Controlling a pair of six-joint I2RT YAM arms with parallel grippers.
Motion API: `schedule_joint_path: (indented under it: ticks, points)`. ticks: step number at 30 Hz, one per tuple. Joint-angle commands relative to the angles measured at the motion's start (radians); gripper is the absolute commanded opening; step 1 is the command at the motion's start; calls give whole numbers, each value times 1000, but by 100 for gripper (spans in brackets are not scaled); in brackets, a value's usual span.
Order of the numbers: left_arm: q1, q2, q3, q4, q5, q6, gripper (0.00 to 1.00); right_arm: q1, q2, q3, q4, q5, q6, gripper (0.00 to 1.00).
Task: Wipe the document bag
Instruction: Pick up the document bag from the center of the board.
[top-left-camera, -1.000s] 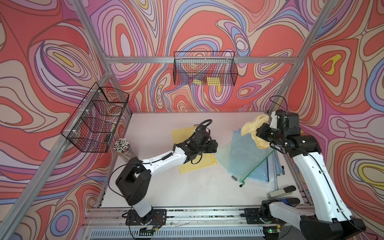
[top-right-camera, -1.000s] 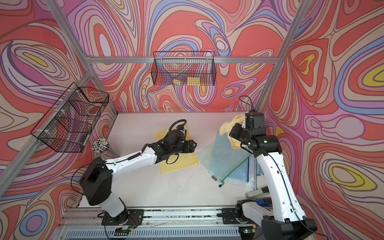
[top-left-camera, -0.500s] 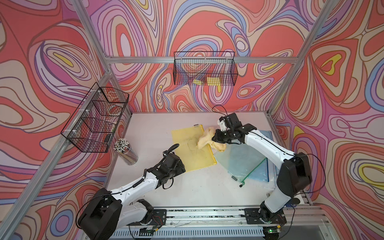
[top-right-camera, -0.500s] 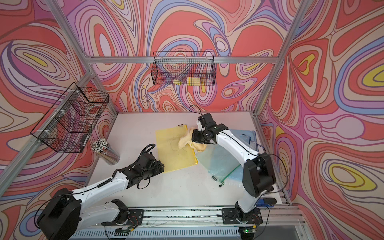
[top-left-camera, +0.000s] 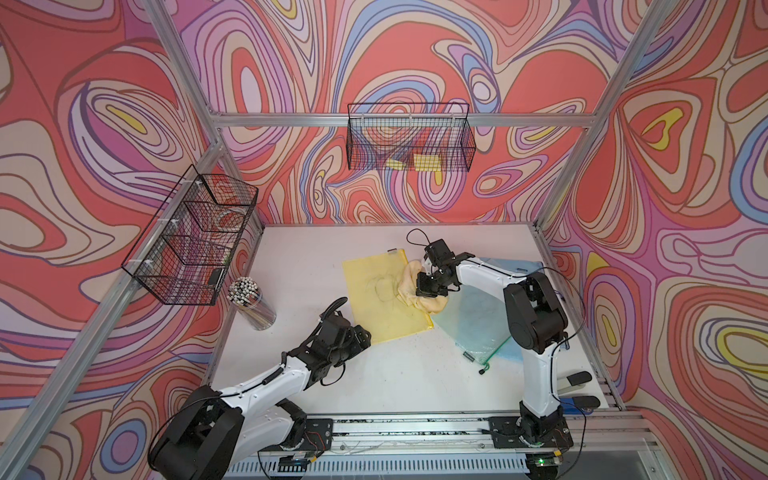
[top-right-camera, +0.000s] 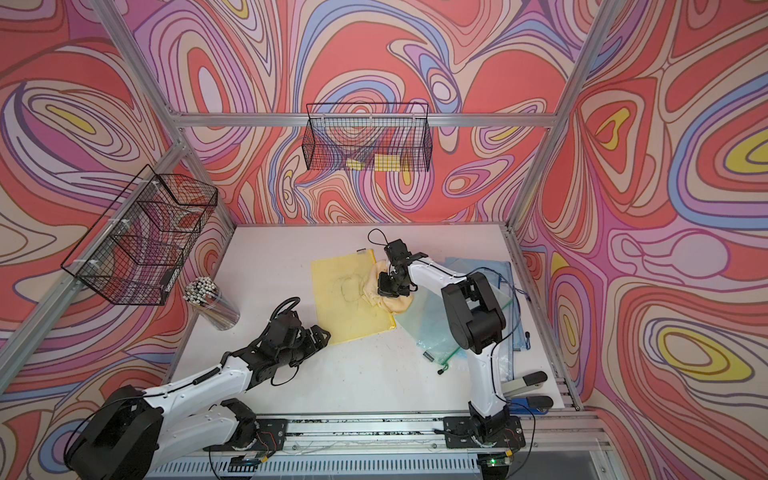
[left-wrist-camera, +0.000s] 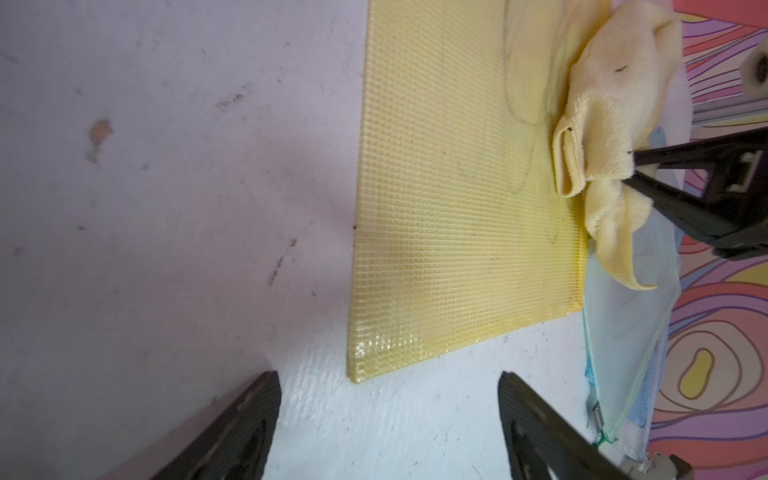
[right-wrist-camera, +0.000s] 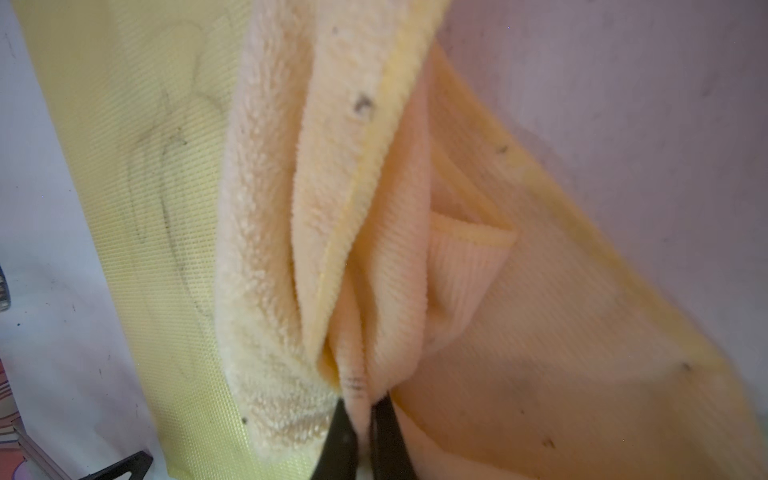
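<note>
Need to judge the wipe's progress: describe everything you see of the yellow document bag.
The yellow document bag is a flat rectangular pouch of mesh-textured plastic, lying askew on the white table, with a small dark tab at its far corner. Thin dark scribbles mark its middle. A pale yellow cloth, pinched in the right tool, rests on its edge beside a green bag.

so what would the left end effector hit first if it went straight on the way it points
Probably the near corner of the yellow mesh document bag, just ahead of the open left end effector. Height above the white table is unclear, so it might skim over.
</note>
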Motion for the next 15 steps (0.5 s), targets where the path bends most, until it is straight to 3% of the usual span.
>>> schedule_joint_path:
  ticks: [1,7,15]
  points:
    - [3,85,-53,86,86,-68,83,1,34,6,37,-19,2,0]
    - [3,231,-57,210,138,-90,78,1,59,-30,65,-46,17,0]
    - [3,228,-72,246,129,-85,80,0,70,-49,71,-61,17,0]
